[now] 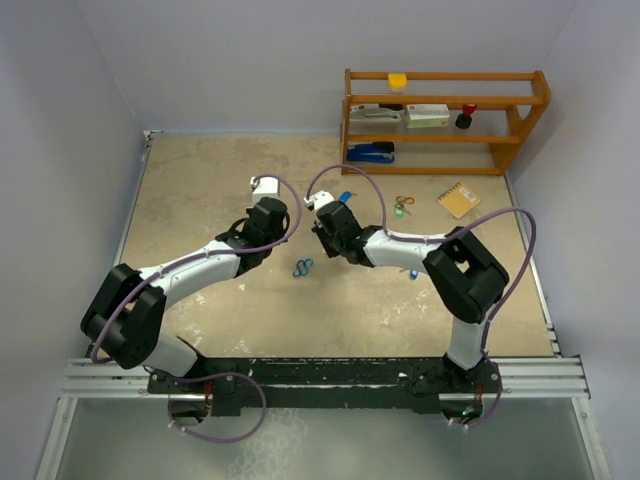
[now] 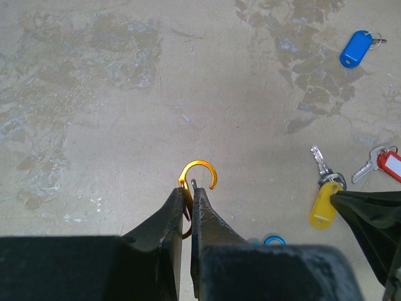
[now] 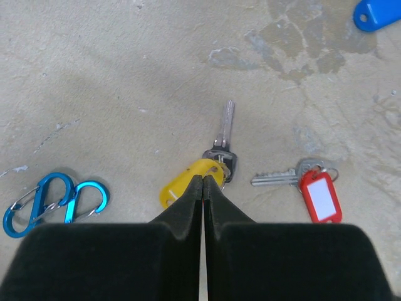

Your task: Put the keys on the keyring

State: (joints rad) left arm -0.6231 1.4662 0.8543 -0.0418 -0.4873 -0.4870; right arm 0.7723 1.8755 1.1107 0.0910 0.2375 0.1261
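My left gripper [image 2: 188,188] is shut on an orange clip keyring [image 2: 202,170] and holds it above the table, its open hook sticking out past the tips. My right gripper [image 3: 204,179] is shut, its tips right over the yellow-tagged key [image 3: 178,185], which lies flat on the table. That key also shows in the left wrist view [image 2: 324,205]. A red-tagged key [image 3: 319,195] lies just to its right. A blue-tagged key [image 2: 357,49] lies farther off. In the top view the two grippers, left [image 1: 270,222] and right [image 1: 332,236], face each other at mid-table.
A pair of blue figure-eight clips [image 3: 53,202] lies left of the right gripper, also in the top view [image 1: 303,267]. More small tagged keys [image 1: 402,207] and an orange notebook [image 1: 458,199] lie at the back right. A wooden shelf [image 1: 440,140] stands against the back wall.
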